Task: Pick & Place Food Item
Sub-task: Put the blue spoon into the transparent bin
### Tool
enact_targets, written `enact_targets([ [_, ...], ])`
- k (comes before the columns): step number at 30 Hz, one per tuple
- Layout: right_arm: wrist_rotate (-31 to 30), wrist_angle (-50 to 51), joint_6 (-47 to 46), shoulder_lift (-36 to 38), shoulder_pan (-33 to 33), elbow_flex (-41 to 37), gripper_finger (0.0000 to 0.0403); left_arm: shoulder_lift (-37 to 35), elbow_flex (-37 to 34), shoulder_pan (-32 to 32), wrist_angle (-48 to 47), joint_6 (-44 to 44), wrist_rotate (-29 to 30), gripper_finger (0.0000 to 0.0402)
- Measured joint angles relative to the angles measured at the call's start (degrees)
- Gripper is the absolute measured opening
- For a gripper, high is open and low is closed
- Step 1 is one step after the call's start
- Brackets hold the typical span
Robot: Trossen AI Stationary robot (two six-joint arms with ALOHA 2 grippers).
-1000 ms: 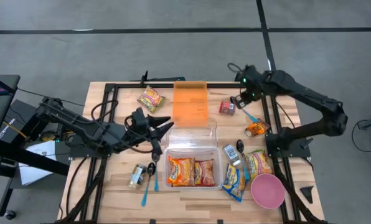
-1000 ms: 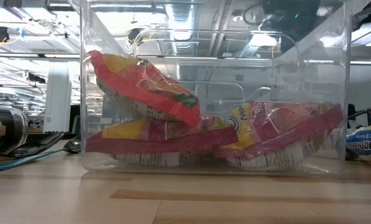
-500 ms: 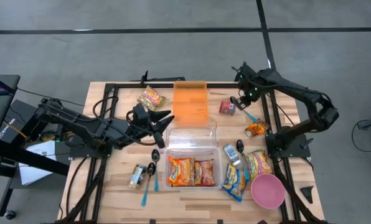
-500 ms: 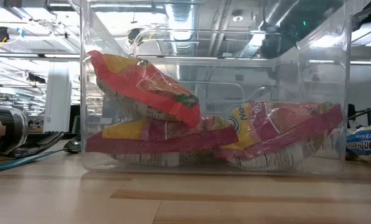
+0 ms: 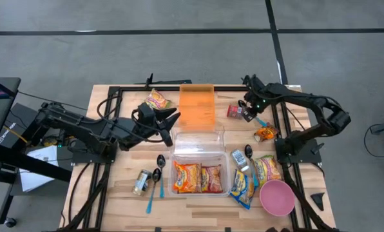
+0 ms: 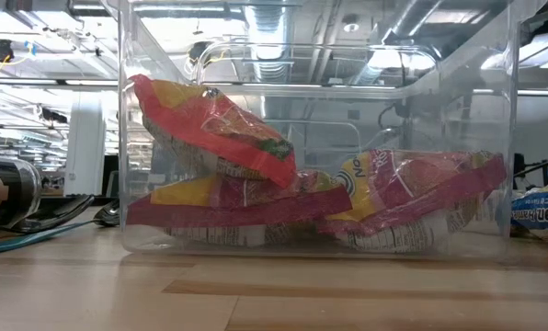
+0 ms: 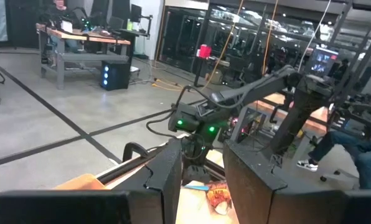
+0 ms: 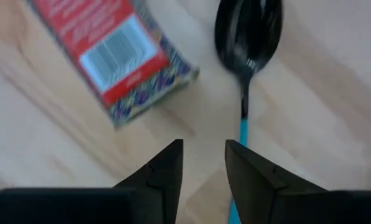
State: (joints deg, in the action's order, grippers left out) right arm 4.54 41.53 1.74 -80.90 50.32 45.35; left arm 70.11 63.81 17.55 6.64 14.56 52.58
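Container (image 5: 199, 169): open top, three noodle packets (image 5: 196, 178) inside.
Right flank: crowded by packets (image 5: 243, 187), pink bowl (image 5: 276, 197).
Left flank: spoons (image 5: 158, 175).

Both arms reaching over the far half of the table

The left gripper (image 5: 172, 116) is pointing level across the table, fingers slightly parted; the right gripper (image 5: 249, 113) is aiming downward, fingers (image 8: 164, 168) narrowly gapped, apparently holding nothing.

orange lid (image 5: 197, 106), pink bowl (image 5: 276, 197), red-yellow packets (image 5: 196, 177)
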Motion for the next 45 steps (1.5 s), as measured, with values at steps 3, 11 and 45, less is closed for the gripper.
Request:
enact_targets([
  [3, 0.0, -3.6, 0.2, -0.5, 0.8, -1.0, 0.0116, 0.0, 0.0, 0.0, 0.0, 2.1, 0.0, 0.0113],
  [11, -1.4, -5.9, 1.9, -5.5, 3.2, -1.9, 0.0116, 0.0, 0.0, 0.1, -0.1, 5.2, -0.9, 0.0113],
  [45, -2.9, -11.2, 4.3, -8.9, 3.9, -1.7, 0.0116, 0.0, 0.0, 0.1, 0.3, 7.2, -1.9, 0.0113],
])
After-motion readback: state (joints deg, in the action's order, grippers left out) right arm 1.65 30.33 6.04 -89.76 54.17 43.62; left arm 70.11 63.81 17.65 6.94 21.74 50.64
